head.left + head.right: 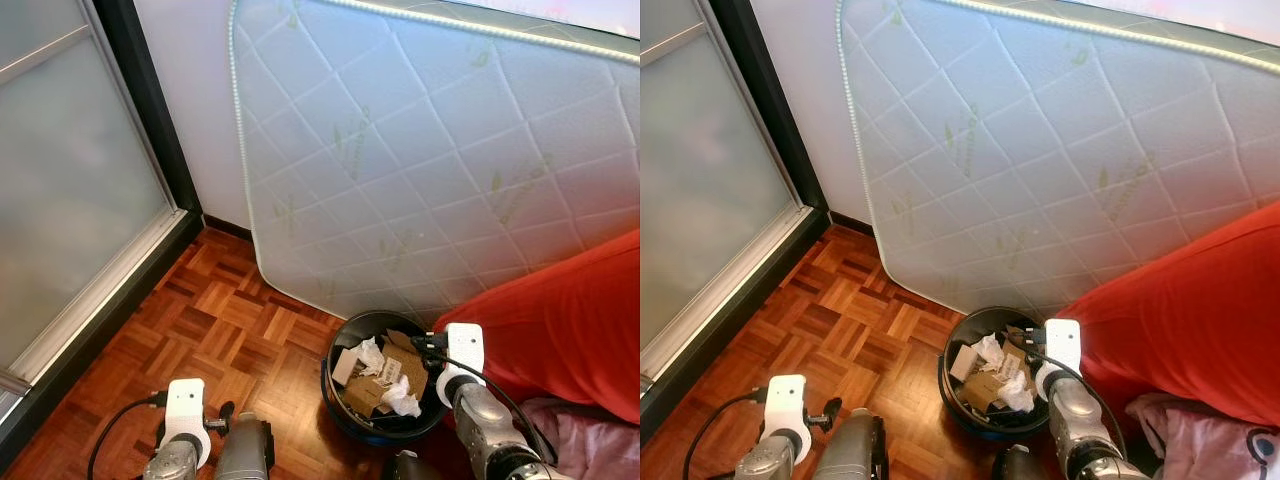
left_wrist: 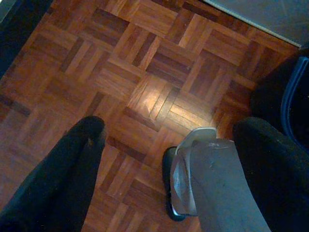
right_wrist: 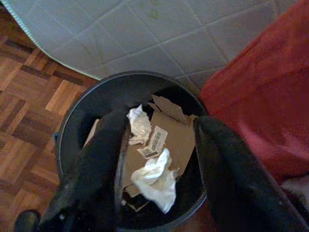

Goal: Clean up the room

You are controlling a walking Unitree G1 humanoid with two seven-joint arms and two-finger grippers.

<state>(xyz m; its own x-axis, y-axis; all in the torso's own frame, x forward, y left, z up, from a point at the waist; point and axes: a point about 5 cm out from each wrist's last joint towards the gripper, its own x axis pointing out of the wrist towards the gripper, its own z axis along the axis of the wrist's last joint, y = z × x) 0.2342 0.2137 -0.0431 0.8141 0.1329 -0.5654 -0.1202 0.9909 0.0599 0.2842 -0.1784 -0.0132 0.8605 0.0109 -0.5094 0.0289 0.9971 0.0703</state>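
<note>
A black round bin (image 1: 331, 392) stands on the parquet at the foot of a leaning mattress. It holds flattened cardboard (image 3: 175, 137) and crumpled white paper (image 3: 155, 180). My right gripper (image 3: 161, 121) hovers just above the bin's opening, open, with nothing between its fingers (image 3: 104, 159). The right wrist (image 1: 465, 347) sits at the bin's right rim. My left gripper (image 2: 171, 125) hangs low over bare parquet to the left of the bin, open and empty.
A white quilted mattress (image 1: 430, 150) leans against the wall behind the bin. Red bedding (image 1: 570, 320) lies close on the right, with pink cloth (image 1: 600, 440) below it. A frosted sliding door (image 1: 70, 180) lines the left. My own silver leg (image 2: 207, 183) is below the left gripper.
</note>
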